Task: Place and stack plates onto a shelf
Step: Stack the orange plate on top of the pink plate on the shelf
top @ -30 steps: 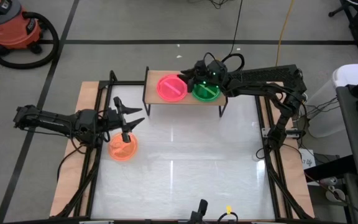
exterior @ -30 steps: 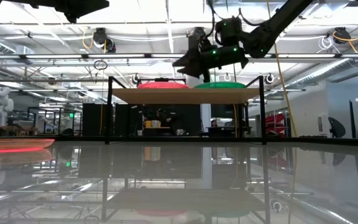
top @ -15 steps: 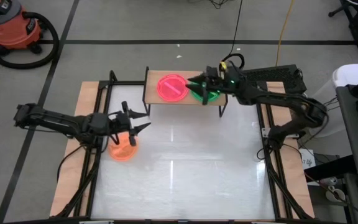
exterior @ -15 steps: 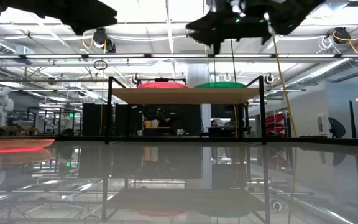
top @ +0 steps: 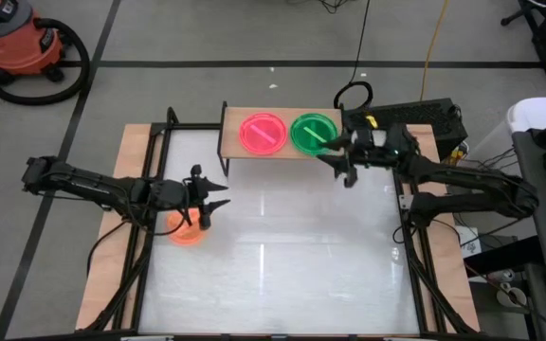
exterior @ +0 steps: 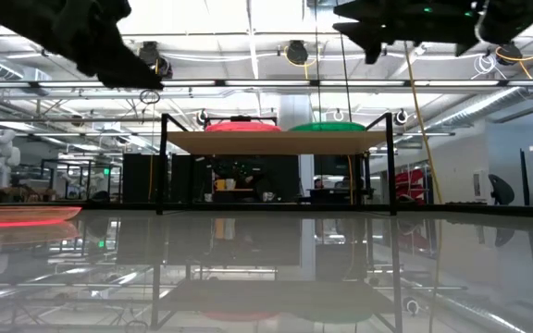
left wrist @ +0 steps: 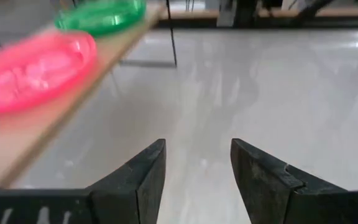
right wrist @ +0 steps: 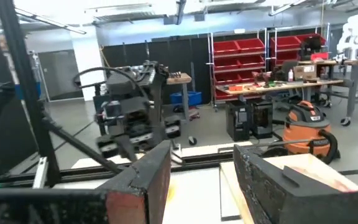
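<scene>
Orange plate [top: 184, 230] on table, left side, under left gripper [top: 207, 201]; fingers apart, empty. Pink plate [top: 263, 133], green plate [top: 313, 132] on shelf [top: 231, 150], far centre. Right gripper [top: 337, 163] beside shelf, apart, empty. Plates likely light, stiff, slippery; pinch raised rim.

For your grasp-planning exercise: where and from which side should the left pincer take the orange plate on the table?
Grip the raised rim of the orange plate, descending from above. It lies flat on the white table, so only its rim offers an edge. The open left pincer hovers over it.
</scene>
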Tool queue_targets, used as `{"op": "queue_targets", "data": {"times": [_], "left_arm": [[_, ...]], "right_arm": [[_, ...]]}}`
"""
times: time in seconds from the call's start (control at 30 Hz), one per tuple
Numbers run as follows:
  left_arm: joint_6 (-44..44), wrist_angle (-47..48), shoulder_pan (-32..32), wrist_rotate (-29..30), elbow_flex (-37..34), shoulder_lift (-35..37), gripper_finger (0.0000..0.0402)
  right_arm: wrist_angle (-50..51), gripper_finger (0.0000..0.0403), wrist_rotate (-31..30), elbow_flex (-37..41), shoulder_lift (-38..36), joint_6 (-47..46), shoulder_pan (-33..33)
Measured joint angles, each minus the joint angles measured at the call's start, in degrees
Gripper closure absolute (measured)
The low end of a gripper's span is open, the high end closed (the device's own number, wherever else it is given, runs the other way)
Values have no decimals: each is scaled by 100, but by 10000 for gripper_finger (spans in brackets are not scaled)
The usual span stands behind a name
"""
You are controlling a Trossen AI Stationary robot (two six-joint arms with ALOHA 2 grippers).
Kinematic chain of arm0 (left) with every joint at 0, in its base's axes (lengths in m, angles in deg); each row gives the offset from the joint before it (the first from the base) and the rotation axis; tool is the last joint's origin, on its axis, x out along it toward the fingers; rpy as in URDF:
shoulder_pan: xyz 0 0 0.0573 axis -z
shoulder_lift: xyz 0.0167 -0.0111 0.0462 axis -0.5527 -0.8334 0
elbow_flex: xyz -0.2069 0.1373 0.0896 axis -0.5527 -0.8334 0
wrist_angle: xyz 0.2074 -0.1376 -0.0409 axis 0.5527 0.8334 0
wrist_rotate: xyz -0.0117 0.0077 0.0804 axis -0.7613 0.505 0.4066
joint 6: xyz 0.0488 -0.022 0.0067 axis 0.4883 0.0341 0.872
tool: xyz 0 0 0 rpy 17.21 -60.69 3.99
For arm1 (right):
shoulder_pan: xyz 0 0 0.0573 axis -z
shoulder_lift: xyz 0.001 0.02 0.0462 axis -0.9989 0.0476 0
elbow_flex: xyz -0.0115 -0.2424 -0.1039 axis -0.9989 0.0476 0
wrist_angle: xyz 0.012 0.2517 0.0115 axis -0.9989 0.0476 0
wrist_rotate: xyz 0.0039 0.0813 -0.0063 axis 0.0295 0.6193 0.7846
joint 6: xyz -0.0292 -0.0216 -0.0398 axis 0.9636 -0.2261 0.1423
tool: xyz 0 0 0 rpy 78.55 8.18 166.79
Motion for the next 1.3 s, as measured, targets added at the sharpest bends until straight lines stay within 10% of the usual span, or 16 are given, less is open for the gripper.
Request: {"op": "queue_targets", "data": {"times": [0.73,1.3], "left_arm": [[-2235,3513,855,-1379,733,-1449,216],[-5129,4753,2474,-541,1827,-3842,216]], "right_arm": [[9,247,-772,1225,-1045,390,-618],[174,247,-898,1225,-1047,341,-654]]}}
